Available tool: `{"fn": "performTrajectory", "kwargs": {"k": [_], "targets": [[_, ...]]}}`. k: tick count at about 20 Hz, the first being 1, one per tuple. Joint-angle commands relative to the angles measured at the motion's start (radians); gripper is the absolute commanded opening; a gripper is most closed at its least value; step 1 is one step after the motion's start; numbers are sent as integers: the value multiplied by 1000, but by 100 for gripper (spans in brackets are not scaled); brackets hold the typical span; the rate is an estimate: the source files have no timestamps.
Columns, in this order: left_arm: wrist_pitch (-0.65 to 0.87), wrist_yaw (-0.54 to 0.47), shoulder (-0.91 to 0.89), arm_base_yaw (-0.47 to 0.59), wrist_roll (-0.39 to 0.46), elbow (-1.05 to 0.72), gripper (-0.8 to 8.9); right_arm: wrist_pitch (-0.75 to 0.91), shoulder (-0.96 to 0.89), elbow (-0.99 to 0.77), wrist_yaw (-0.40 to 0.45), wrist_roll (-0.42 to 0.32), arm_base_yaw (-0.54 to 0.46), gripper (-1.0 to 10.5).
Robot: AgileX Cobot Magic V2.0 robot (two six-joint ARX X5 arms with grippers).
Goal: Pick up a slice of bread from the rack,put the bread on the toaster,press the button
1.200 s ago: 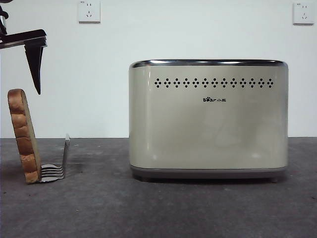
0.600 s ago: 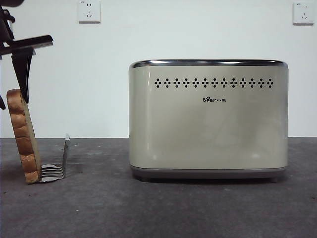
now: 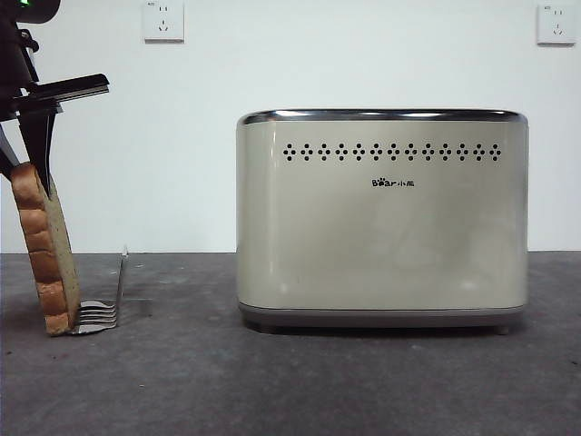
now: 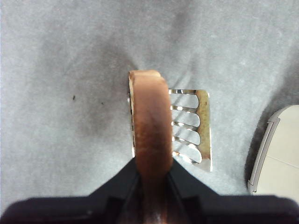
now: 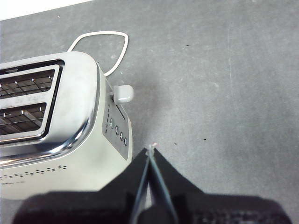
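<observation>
At the table's left end, about nine o'clock from the toaster (image 3: 381, 218), one slice of bread (image 3: 44, 245) stands tilted in the wire rack (image 3: 102, 304); five loops show from the left wrist. The left gripper (image 4: 150, 179) straddles the slice's top, jaws on either side of the crust, apparently pressed against it. One toaster, two slots on top. The right gripper (image 5: 150, 151) hangs with jaws closed and empty, beside the toaster's lever (image 5: 122, 93) and four buttons (image 5: 117, 131).

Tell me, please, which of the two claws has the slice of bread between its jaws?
The left claw: its jaws straddle the slice of bread standing in the rack. The right claw is shut on nothing beside the toaster.
</observation>
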Motion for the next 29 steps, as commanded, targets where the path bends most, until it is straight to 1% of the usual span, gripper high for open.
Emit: {"fn": "performTrajectory", "kwargs": {"k": [1, 3, 9, 10, 11, 12, 13, 14, 17, 19, 21, 24, 27, 29], "targets": [[2, 9, -2, -2, -5, 19, 17, 0, 0, 3, -3, -12, 1, 1], [-18, 28, -2, -4, 6, 54, 17, 0, 0, 3, -3, -12, 1, 1], [-119, 26, -5, -9, 71, 198, 18, 0, 0, 3, -3, -12, 1, 1], [-131, 24, -6, -9, 97, 225, 16, 0, 0, 4, -3, -12, 1, 1], [-146, 24, -6, -9, 145, 262, -12, 0, 0, 3, -3, -12, 1, 1], [-162, 26, -6, -9, 191, 297, -9, 0, 0, 3, -3, -12, 1, 1], [-180, 27, -6, -9, 272, 343, -9, -1, 0, 3, -3, -12, 1, 1], [-202, 27, -6, -9, 332, 387, -9, -1, 0, 3, -3, -12, 1, 1], [-279, 52, -6, -13, 487, 513, -9, -1, 0, 3, -3, -12, 1, 1], [-315, 114, -6, -29, 612, 594, -9, -3, 0, 3, -3, -11, 1, 1], [-338, 168, -6, -56, 766, 669, -9, -19, 0, 3, -3, -11, 1, 1], [-337, 191, -6, -145, 979, 752, -9, -47, 0, 3, -3, -11, 1, 1], [-332, 191, -6, -261, 1214, 776, -9, -66, 0, 3, -3, -11, 1, 1], [-323, 191, -5, -334, 1330, 776, -9, -71, 0, 3, -3, -11, 1, 1]]}}
